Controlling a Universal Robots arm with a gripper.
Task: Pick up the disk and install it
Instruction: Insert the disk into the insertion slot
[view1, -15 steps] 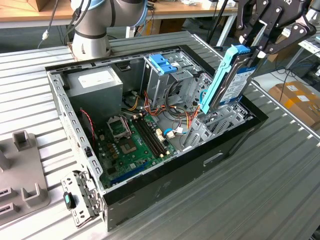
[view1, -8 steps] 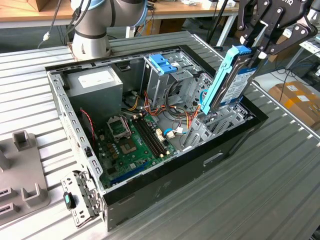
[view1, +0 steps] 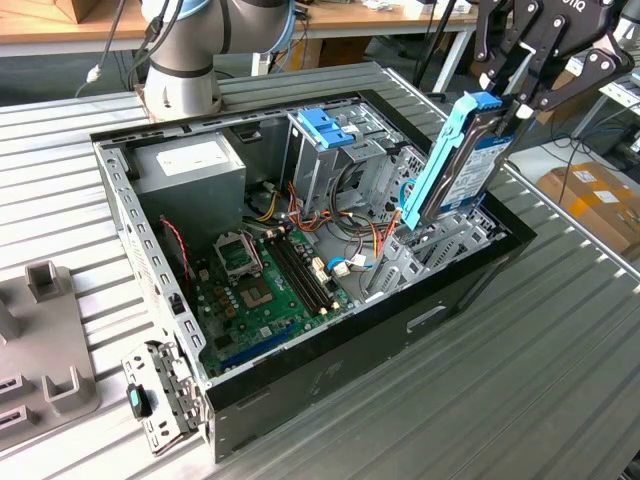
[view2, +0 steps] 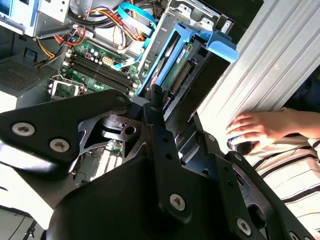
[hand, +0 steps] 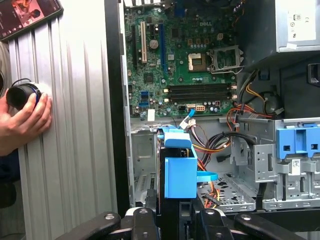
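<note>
My gripper (view1: 512, 108) is shut on the disk (view1: 455, 160), a grey drive with blue side rails and a blue-and-white label. In the exterior view it hangs upright and tilted at the right end of the open computer case (view1: 380, 330), its lower end just above the grey metal bay brackets (view1: 425, 255). In the first wrist view the disk's blue rail (hand: 180, 170) rises between the black fingers (hand: 142, 220). The second wrist view shows the disk (view2: 177, 65) edge-on beyond the gripper (view2: 172, 107).
Inside the case lie a green motherboard (view1: 260, 290), a grey power supply (view1: 190, 170), loose cables, and a blue latch on a grey cage (view1: 325, 128). A person's hand (hand: 25, 120) rests on a black knob on the ribbed table. Grey fixtures (view1: 45, 290) stand at the exterior view's left.
</note>
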